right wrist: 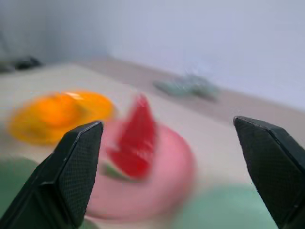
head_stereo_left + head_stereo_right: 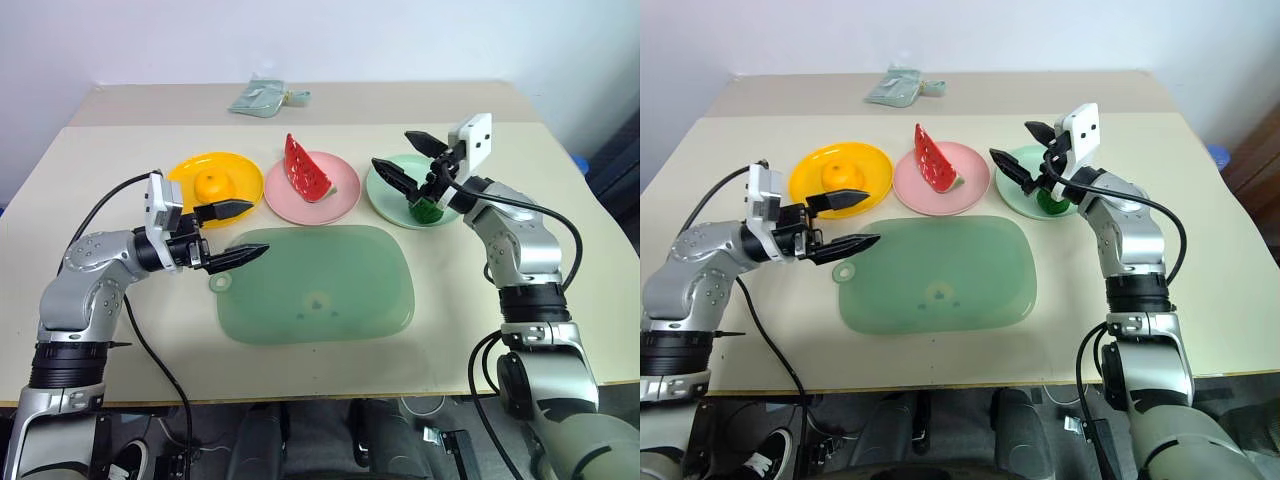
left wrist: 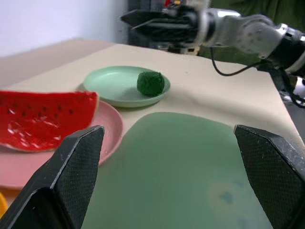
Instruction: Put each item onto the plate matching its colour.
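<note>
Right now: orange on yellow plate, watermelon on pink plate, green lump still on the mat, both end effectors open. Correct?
One thing is off: the green lump is not on the mat; it sits on the mint green plate, as the left wrist view shows. The rest holds: orange on yellow plate, watermelon on pink plate, both end effectors open.

A beige table (image 2: 90,170) spreads across the room, its top matte and evenly lit. Behind the table runs a second, narrower beige surface (image 2: 400,100), set flush against its far edge. A crumpled pale green packet (image 2: 262,96) lies on that back surface. Beyond it rises a plain white wall (image 2: 320,35). Below the table's near edge, dark floor shows.
</note>
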You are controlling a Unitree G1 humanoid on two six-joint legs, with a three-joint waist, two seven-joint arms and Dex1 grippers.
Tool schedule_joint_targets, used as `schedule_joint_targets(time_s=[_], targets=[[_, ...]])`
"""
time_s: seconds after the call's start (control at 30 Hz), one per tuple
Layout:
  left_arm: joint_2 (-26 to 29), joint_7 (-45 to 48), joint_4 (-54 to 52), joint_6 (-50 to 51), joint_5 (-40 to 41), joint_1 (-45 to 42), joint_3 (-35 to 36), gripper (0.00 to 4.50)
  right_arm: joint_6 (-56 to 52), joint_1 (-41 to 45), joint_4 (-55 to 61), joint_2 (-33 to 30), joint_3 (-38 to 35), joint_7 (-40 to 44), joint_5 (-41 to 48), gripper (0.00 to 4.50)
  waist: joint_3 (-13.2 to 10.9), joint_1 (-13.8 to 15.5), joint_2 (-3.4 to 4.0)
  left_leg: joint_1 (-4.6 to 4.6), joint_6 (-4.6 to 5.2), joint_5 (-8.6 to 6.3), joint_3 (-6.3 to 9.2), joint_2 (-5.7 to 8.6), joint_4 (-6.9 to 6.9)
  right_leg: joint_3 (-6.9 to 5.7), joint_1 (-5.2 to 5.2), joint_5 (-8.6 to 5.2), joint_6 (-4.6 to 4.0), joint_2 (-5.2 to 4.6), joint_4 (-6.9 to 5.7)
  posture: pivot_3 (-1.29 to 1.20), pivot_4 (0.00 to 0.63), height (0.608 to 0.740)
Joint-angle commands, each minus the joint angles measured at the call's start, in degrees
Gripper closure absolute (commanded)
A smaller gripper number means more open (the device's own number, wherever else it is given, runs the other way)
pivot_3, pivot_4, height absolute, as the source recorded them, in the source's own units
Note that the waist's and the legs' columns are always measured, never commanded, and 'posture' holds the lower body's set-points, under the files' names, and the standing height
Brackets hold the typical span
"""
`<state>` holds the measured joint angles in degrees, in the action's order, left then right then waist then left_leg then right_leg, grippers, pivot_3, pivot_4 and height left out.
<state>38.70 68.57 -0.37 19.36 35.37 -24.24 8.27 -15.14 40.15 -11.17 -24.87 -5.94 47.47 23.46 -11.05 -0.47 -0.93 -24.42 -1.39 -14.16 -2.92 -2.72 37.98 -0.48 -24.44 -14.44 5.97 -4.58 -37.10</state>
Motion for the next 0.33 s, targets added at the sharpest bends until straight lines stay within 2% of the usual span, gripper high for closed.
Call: schedule_joint_targets(time_s=[0.03,0.13,0.2,0.33], targets=[[1.8,1.1,-2.2,-1.3,0.7,0.6,2.6,0.0,-1.9,-5.8,11.7,-3.5,-0.1,8.1,5.8,0.03,0.0,0.0,0.0,0.0,0.01,0.0,0.0,0.0,0.0,0.0,0.0,0.0,0.0,0.0,0.0,0.0,0.15,0.74],[3.9,2.6,-2.2,-3.4,0.0,3.2,4.4,0.0,-6.4,-15.2,20.9,-11.0,2.3,17.4,8.6,0.03,0.0,-0.1,0.0,0.01,0.01,-0.01,-0.01,0.0,0.0,0.0,0.0,0.0,0.0,0.0,0.01,0.0,0.15,0.74],[5.3,3.6,-2.1,-4.5,-0.3,4.9,5.2,0.0,-6.5,-20.5,24.4,-14.8,3.7,20.7,8.2,0.03,0.0,-0.2,-0.02,0.02,0.03,-0.02,0.0,0.0,-0.02,0.0,0.0,-0.01,-0.01,0.01,0.03,0.0,0.15,0.74],[4.5,3.1,-1.2,-6.6,-1.4,6.3,4.4,0.0,-3.6,-22.8,26.1,-15.3,4.4,20.5,6.7,0.03,0.0,-0.4,-0.02,0.07,0.03,-0.02,-0.04,-0.02,0.02,0.01,0.01,-0.01,-0.03,0.02,0.01,0.0,0.15,0.74]])
